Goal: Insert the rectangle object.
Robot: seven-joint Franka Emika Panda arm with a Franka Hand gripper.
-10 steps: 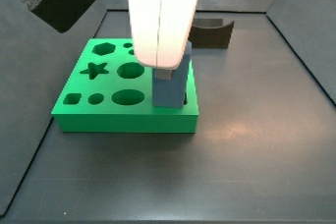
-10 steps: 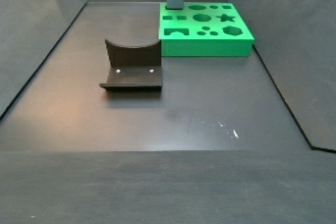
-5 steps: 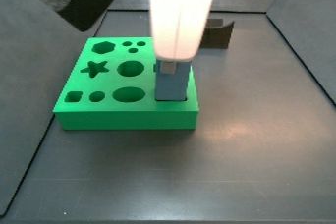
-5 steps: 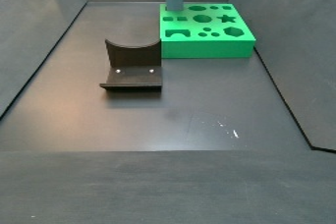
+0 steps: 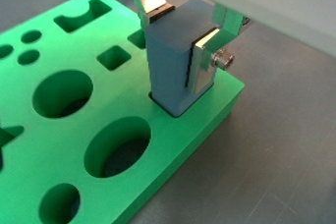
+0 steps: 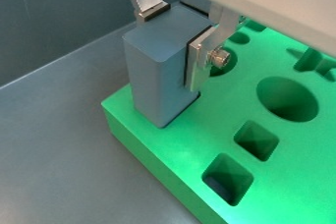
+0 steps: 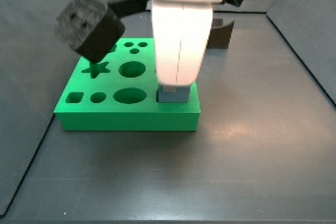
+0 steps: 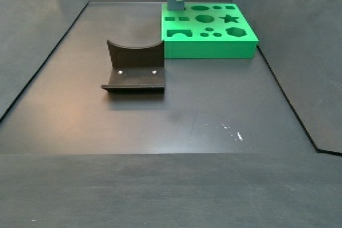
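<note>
Presently the gripper [image 5: 182,27], clamped on the rectangle object [image 5: 179,63], has it partly seated in the green board [image 5: 79,120]; next, press straight down.

Even, fairly bright light falls from overhead in all four pictures. In both wrist views the green board [image 5: 79,100] is saturated and slightly glowing, and the gripper [image 5: 182,27] fingers catch bright highlights on their silver plates; the body above, toward 12 o'clock, is a dull, soft grey. The rectangle object [image 6: 160,71] stays matte and sharp. In a side view the arm [image 7: 182,22] is overexposed and soft. The dark floor [image 8: 187,122] shows a dull sheen and small glints near 5 o'clock.
</note>
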